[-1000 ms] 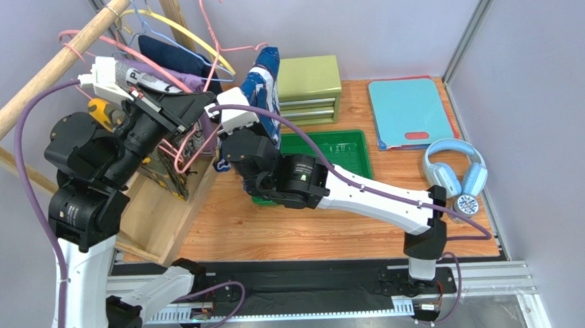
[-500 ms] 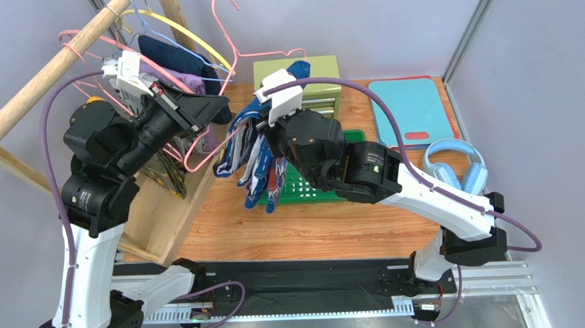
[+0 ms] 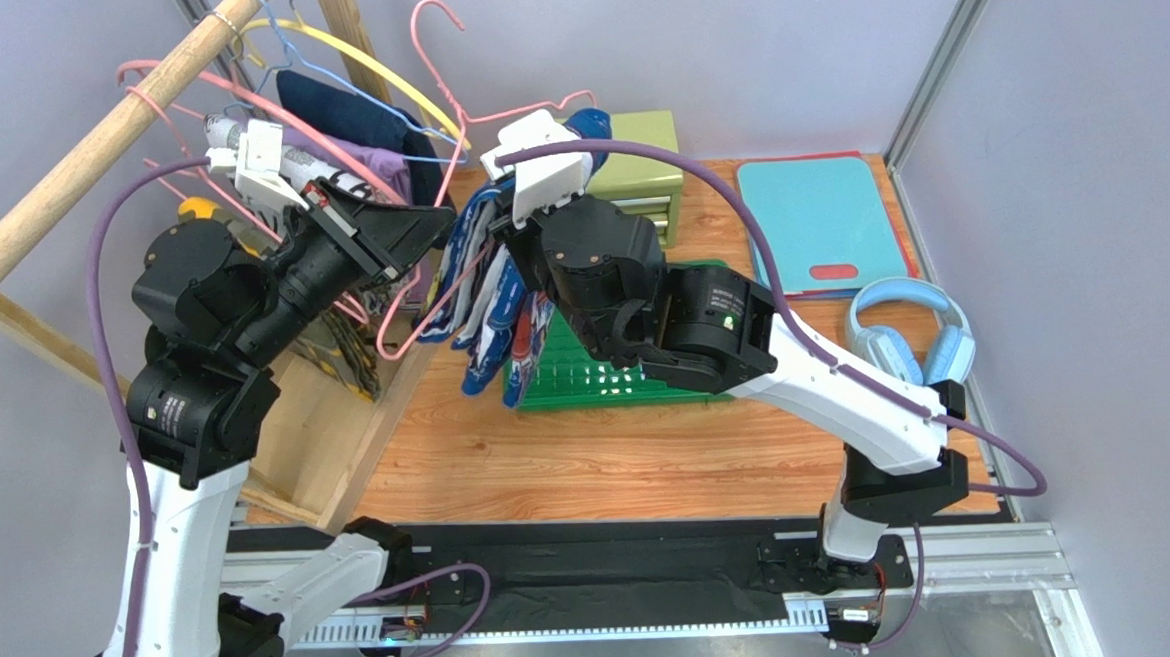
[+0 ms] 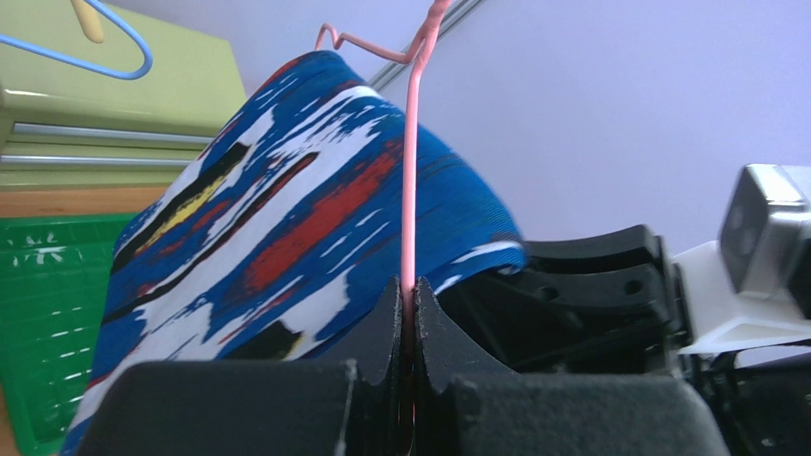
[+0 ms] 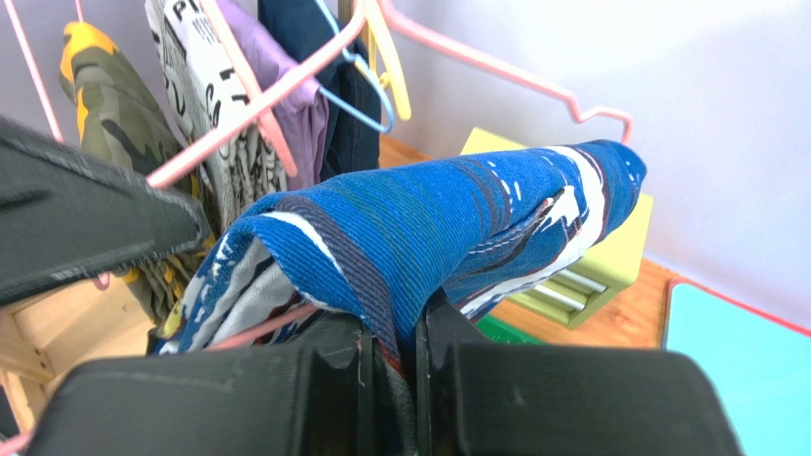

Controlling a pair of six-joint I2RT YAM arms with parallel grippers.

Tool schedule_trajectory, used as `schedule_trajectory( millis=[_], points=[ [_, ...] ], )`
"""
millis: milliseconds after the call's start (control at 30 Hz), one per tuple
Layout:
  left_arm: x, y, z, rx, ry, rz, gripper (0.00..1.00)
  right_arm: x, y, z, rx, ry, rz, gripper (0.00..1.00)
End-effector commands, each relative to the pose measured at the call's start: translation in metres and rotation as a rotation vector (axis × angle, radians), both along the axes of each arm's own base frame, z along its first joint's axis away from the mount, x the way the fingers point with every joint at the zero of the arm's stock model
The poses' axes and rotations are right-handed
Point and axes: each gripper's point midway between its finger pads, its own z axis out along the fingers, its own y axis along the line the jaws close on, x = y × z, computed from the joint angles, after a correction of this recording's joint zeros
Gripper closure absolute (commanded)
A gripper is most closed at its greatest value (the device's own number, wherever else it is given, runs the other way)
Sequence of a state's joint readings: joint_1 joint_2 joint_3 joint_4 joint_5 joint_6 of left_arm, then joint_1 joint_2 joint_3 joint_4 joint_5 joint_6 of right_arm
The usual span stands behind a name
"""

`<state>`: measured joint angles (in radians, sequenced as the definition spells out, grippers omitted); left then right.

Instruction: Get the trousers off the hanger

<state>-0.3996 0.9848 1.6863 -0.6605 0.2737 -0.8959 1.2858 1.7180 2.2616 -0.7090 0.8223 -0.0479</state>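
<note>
The trousers (image 3: 492,296), blue with white, navy and red splotches, hang in a bunch above the green tray's left end. The thin pink hanger (image 3: 432,14) rises behind them, and its lower wire runs through the cloth. My left gripper (image 3: 440,224) is shut on the hanger's sloping shoulder; in the left wrist view the hanger (image 4: 411,171) runs straight up from between the jaws of my left gripper (image 4: 410,304), in front of the trousers (image 4: 286,218). My right gripper (image 5: 405,332) is shut on a fold of the trousers (image 5: 447,218), just right of the left gripper. The hanger (image 5: 495,71) arches above.
A wooden rail (image 3: 100,136) at the back left carries a yellow hanger (image 3: 382,69), other hangers and garments. On the table are a green tray (image 3: 624,372), an olive drawer box (image 3: 642,153), a teal cutting board (image 3: 819,219) and blue headphones (image 3: 908,342).
My right gripper has risen with the trousers, which now hang loose over the tray. The left gripper has lowered the hanger slightly.
</note>
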Motion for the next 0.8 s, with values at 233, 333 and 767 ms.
schedule_trajectory(
  millis=[233, 333, 767],
  points=[
    [-0.002, 0.002, -0.039, 0.093, 0.031, -0.006, 1.00, -0.020, -0.054, 0.135, 0.260, -0.241, 0.047, 1.00],
    [-0.003, 0.004, -0.052, 0.123, 0.067, -0.004, 1.00, -0.027, -0.050, 0.145, 0.255, -0.284, 0.080, 1.00],
    [-0.006, 0.027, -0.067, 0.308, 0.049, 0.071, 1.00, -0.030, -0.111, 0.170, 0.213, -0.363, -0.075, 1.00]
  ],
)
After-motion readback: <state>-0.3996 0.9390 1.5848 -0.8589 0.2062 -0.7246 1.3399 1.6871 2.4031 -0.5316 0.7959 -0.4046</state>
